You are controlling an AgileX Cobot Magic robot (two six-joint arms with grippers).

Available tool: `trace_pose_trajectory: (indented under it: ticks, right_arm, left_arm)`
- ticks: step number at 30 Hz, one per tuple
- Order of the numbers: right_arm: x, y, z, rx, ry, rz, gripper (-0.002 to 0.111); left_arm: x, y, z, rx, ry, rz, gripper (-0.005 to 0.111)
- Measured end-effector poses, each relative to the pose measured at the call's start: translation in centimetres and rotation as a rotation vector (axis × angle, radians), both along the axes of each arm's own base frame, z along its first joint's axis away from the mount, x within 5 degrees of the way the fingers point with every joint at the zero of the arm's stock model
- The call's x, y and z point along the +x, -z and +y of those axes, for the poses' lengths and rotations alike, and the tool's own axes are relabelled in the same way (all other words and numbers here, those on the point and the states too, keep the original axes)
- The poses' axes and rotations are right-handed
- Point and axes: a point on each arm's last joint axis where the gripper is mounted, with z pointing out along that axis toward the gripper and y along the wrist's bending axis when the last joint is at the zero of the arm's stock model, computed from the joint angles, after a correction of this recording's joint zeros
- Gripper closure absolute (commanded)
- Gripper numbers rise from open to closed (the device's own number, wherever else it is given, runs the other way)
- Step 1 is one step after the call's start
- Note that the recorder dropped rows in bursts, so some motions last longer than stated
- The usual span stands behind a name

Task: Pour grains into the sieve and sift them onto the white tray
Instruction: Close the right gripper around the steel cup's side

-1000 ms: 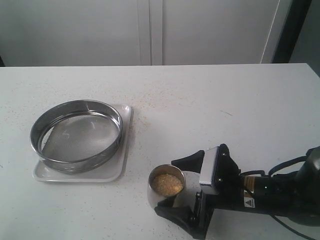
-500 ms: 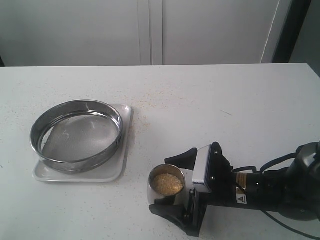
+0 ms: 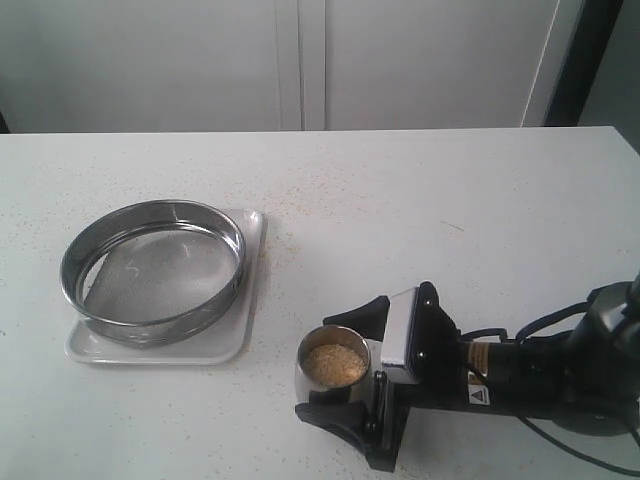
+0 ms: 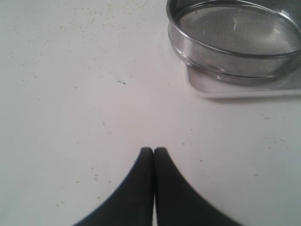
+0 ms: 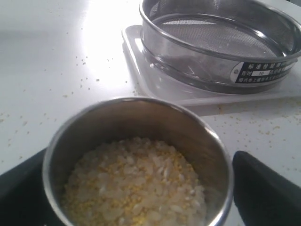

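A small steel cup (image 3: 312, 385) holding the grains (image 3: 334, 364), a yellow and whitish mix, stands at the table's front middle. My right gripper (image 3: 330, 366) is open, with one black finger on each side of the cup; a thin gap shows beside one finger. In the right wrist view the cup (image 5: 141, 115) and grains (image 5: 136, 183) fill the foreground. The sieve (image 3: 160, 325), a wide steel hoop with a mesh base, rests on the white tray (image 3: 100, 350) at the left. My left gripper (image 4: 154, 150) is shut on nothing, above bare table short of the sieve (image 4: 235, 28).
Stray grains lie scattered over the white table (image 3: 420, 200), mostly around the tray (image 4: 244, 89). The sieve (image 5: 216, 33) carries a black label (image 5: 261, 73) on its wall. A pale wall stands behind the table's far edge.
My right gripper has slid left along the table, so its fingers now reach further round the cup. Its jaws have narrowed slightly. The cup, sieve and tray have not moved.
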Motion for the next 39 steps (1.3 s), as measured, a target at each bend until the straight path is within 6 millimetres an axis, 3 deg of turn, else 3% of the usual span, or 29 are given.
trace_pose_trajectory:
  ticks: [30,33,39]
  right_arm:
    - [0.6,0.9,0.0,-0.106,-0.021,-0.006,0.023]
    - [0.6,0.9,0.0,-0.106,-0.021,-0.006,0.036]
    - [0.6,0.9,0.0,-0.109,-0.021,-0.007,0.086]
  left_arm:
    - [0.0,0.0,0.0,0.000,0.000,0.000,0.107]
    - [0.0,0.0,0.0,0.000,0.000,0.000,0.107]
    - [0.0,0.0,0.0,0.000,0.000,0.000,0.107]
